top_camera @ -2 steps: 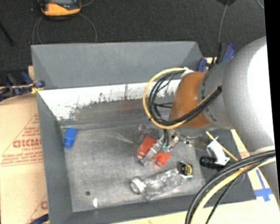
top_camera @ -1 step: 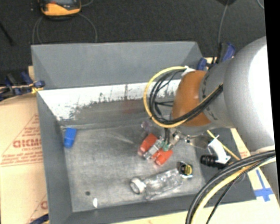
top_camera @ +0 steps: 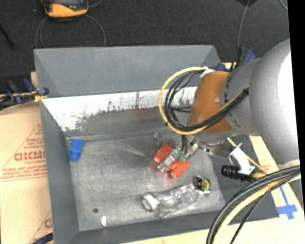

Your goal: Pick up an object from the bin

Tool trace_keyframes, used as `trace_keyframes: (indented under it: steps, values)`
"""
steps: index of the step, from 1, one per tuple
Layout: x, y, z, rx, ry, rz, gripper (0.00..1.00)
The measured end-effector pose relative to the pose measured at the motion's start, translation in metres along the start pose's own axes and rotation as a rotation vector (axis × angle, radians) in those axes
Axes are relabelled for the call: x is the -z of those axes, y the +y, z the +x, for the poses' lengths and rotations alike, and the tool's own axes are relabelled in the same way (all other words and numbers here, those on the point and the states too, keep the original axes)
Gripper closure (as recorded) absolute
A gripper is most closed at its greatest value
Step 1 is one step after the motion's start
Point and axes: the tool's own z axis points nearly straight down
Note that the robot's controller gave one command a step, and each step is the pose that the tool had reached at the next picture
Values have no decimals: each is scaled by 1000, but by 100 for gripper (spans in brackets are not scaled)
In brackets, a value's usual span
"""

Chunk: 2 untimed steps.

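- Camera view: gripper (top_camera: 180, 154) low over middle right of bin (top_camera: 119, 163); whether open or closed cannot be told
- Its fingertips: two red pieces, set apart upper left to lower right, a clear item between them
- Step, judged: positioning for grasp; next calls for closing the red fingertips along that line
- Nearby, toward the near wall: clear plastic item (top_camera: 171, 199)
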Motion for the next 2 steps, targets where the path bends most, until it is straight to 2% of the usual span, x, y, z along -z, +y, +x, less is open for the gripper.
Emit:
trace_keyframes:
  steps: [2]
  values:
    - [15,0,-3,11,-3,1,100]
